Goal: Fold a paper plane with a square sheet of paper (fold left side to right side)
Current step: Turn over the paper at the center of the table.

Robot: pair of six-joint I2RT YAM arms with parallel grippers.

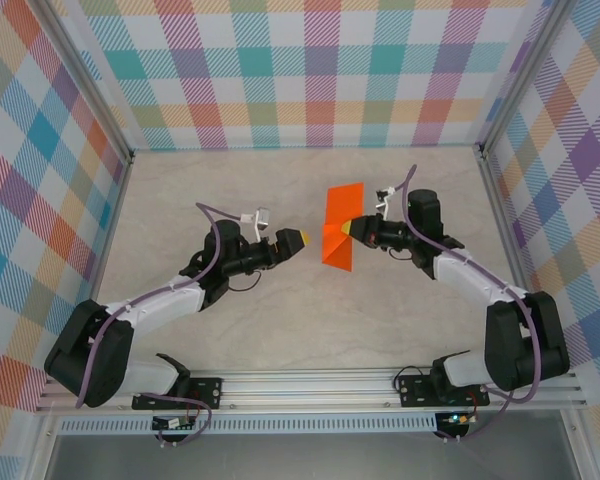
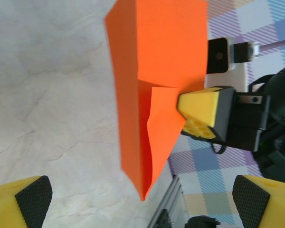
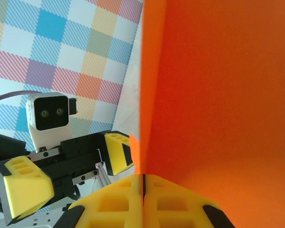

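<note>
The orange square sheet of paper is folded along a centre crease into a pointed, paper-plane-like shape and hangs well above the table, right of centre. My right gripper is shut on its right edge; in the right wrist view its jaws meet on the paper. My left gripper stands open just left of the paper, apart from it. In the left wrist view the paper hangs ahead with its point down, the right gripper's fingers pinching it, and my left gripper holds nothing.
The beige marble-look table is walled by plaid panels at the back and both sides. An aluminium rail carrying both arm bases runs along the near edge.
</note>
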